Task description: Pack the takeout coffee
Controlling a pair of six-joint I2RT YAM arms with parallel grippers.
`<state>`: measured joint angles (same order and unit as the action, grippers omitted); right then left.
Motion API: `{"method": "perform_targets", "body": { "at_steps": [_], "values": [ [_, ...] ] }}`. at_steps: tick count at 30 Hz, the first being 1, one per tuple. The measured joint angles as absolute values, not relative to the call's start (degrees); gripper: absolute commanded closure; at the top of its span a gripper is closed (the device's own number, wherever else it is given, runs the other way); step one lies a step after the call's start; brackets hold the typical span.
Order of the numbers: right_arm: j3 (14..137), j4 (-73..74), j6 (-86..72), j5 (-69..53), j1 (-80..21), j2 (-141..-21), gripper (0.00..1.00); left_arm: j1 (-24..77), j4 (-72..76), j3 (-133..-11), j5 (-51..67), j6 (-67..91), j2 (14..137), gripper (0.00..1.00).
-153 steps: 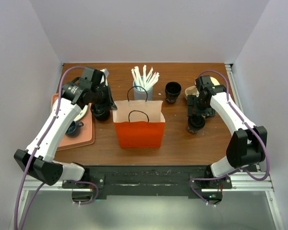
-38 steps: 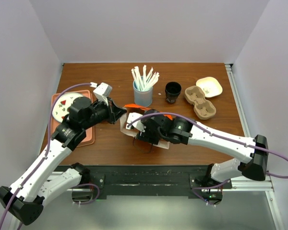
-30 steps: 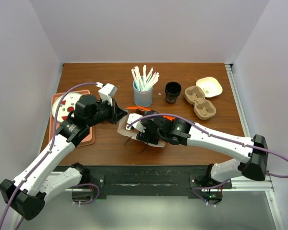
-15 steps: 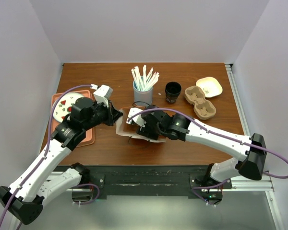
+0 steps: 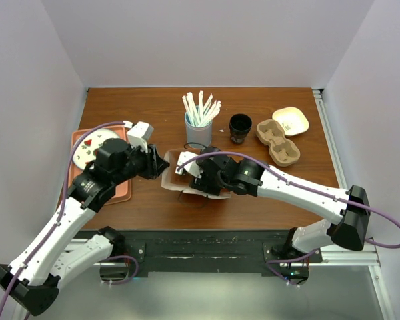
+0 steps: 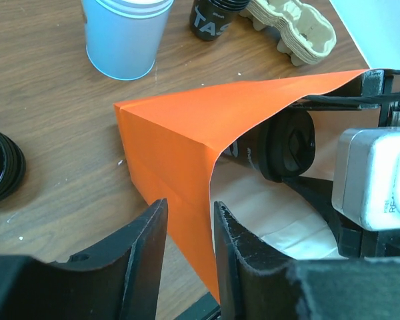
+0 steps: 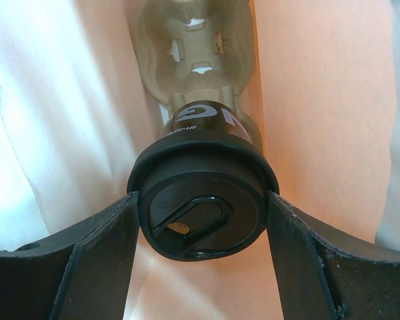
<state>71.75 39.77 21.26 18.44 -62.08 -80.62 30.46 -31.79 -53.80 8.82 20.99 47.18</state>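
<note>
The orange paper bag [image 5: 175,179] lies on its side at the table's middle, mouth toward my arms. In the left wrist view my left gripper [image 6: 190,250] is closing on the bag's orange side wall [image 6: 173,140]. My right gripper [image 5: 203,177] reaches into the bag. In the right wrist view it [image 7: 201,220] is shut on the black lid of the takeout coffee [image 7: 203,200], a black cup whose base sits in a cardboard cup carrier [image 7: 193,47] inside the bag. The cup also shows in the left wrist view [image 6: 280,147].
A blue straw holder [image 5: 199,130] and an all-black cup [image 5: 240,128] stand behind the bag. A cardboard carrier [image 5: 277,141] and a cream dish [image 5: 291,121] lie at the back right. An orange tray [image 5: 120,192] with a plate [image 5: 92,143] is at the left.
The bag stood upright earlier and now lies tipped over. My right gripper has carried the coffee from the right into the bag. In the last half second my left gripper shifted slightly left.
</note>
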Motion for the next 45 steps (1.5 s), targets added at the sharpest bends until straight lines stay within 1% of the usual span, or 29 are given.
{"method": "perform_targets", "body": {
  "at_steps": [1,2,3,4,5,9,13,18,24,33,40,45],
  "values": [
    [71.7,39.8,21.2,18.4,-62.1,-80.6,0.54,30.5,-31.9,-53.8,8.9,21.0,47.1,0.64],
    [71.7,39.7,21.3,18.4,-62.1,-80.6,0.54,30.5,-32.0,-53.8,9.3,21.0,47.1,0.76],
    [71.6,39.7,21.2,18.5,-62.1,-80.6,0.54,30.5,-32.0,-53.8,9.9,21.0,47.2,0.86],
    [71.5,39.6,21.3,18.5,-62.1,-80.6,0.54,30.5,-32.0,-53.8,10.4,21.2,47.2,0.95],
    [71.4,39.6,21.3,18.5,-62.1,-80.6,0.54,30.5,-31.9,-53.8,11.3,21.0,47.2,1.0],
    [71.0,39.6,22.1,18.6,-62.1,-80.6,0.55,30.5,-30.5,-53.2,14.8,20.5,46.8,1.0],
    [70.8,39.3,23.7,19.0,-62.1,-80.6,0.55,30.5,-29.6,-51.3,15.2,20.4,44.4,1.0],
    [69.4,38.8,25.3,19.7,-62.1,-80.3,0.55,30.5,-27.6,-47.9,13.0,20.4,40.9,1.0],
    [69.4,38.5,26.7,19.8,-62.1,-80.4,0.55,30.5,-23.1,-45.7,10.6,19.4,40.8,1.0],
    [71.9,36.6,29.0,20.5,-62.1,-84.6,0.55,30.5,-17.7,-45.2,7.0,14.9,41.6,1.0],
    [71.8,34.2,29.1,19.7,-60.5,-85.1,0.55,30.5,-18.5,-45.1,9.4,14.4,42.6,1.0],
    [71.0,33.4,29.1,18.0,-57.7,-84.9,0.55,30.5,-19.8,-43.3,11.1,14.4,40.0,1.0]
  ]
}}
